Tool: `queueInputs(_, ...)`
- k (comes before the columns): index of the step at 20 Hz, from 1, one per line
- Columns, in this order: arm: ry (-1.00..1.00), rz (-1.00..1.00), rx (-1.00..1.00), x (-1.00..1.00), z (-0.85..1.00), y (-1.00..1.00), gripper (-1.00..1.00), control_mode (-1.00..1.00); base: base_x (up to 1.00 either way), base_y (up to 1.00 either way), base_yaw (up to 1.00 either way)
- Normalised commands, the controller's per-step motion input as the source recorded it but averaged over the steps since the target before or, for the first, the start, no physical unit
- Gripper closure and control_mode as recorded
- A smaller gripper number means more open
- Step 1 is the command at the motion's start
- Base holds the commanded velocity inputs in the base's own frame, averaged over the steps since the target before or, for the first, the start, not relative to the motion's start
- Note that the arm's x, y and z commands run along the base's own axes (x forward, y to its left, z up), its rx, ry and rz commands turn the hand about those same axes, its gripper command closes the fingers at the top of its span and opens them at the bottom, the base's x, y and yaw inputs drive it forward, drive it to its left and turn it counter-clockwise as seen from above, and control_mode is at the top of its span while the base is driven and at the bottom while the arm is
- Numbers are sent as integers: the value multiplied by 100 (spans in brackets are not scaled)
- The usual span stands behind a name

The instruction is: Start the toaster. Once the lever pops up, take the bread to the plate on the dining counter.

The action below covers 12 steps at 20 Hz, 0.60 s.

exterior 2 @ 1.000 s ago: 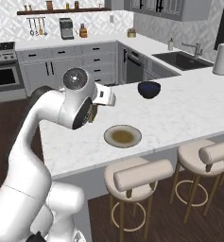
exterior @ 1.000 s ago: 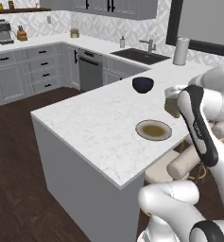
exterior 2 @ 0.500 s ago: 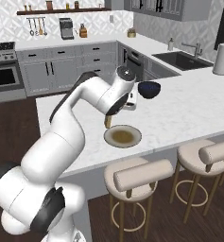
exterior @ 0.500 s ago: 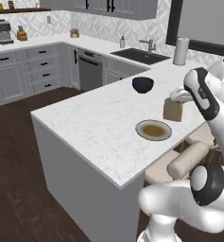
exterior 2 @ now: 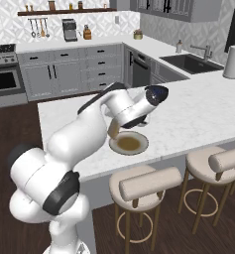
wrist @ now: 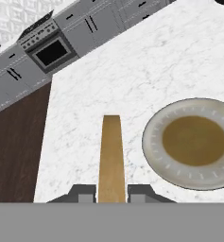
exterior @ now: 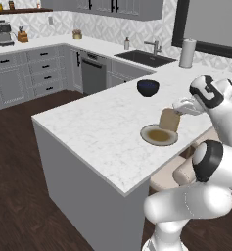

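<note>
Bread [wrist: 111,158] sits clamped edge-on between the fingers of my end effector [wrist: 111,193], hanging above the white marble worktop [exterior: 98,132] just beside the plate [wrist: 191,144] rather than over it. That offset is my main worry: in the hand view the slice hangs to one side of the plate's rim, so if I let go here it would land on the bare stone, or clip the rim and tip off. A second risk is the pose, since I hold the slice upright by one edge; dropped from that stance it could fall flat either way, and one of those ways is away from the plate. I judge I need to shift across until the slice hangs above the brown centre before opening. The slice looks thin, golden-tan and flat, squarish from the left base view [exterior: 169,119], and clearly narrower than the round tan plate. The dark blue bowl [exterior: 148,87] stands well apart, further along the worktop.
</note>
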Motion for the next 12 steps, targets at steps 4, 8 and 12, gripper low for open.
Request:
queueInputs(4, 0, 2, 2, 36, -50, 0, 100, -100, 0, 0, 0)
queueInputs(8, 0, 1, 0, 10, -54, 0, 100, -100, 0, 0, 0)
queueInputs(12, 0, 0, 0, 4, -59, 0, 100, -100, 0, 0, 0)
